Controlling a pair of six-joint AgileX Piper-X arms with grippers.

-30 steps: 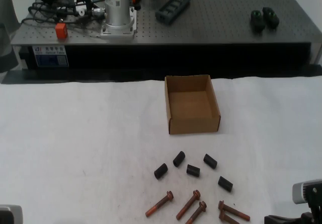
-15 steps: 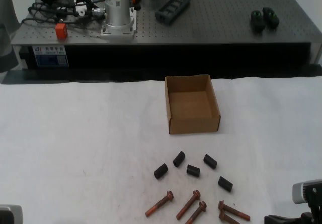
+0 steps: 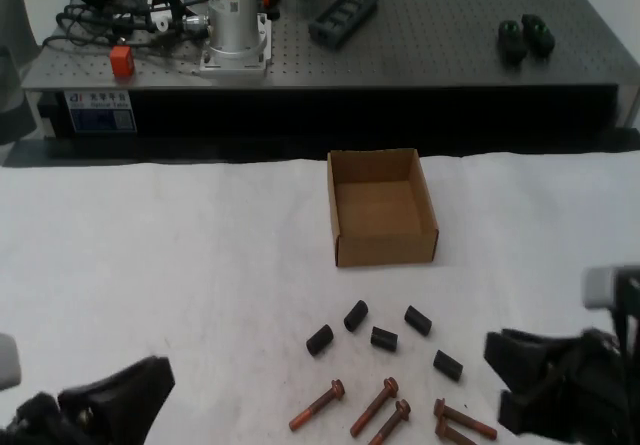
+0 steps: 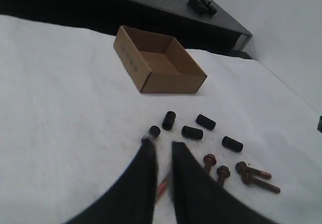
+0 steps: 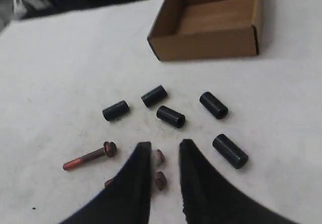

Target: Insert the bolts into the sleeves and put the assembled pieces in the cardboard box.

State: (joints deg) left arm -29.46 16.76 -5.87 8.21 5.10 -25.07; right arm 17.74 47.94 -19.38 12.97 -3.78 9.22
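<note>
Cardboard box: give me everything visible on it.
The cardboard box is plain brown and open-topped, with four low upright walls and no lid or flaps showing. One outer wall carries faint small marks. It looks undamaged. Its floor is bare, with nothing inside. It sits flat on the white cloth, beyond the loose black sleeves and clearly apart from them. Only the cloth touches it.

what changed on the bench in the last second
Both arms came forward into the high view: the left arm at the near left corner, the right arm at the near right, beside the bolts. Neither took hold of anything; both sets of jaws are open. Bolts, sleeves and box stayed put.
</note>
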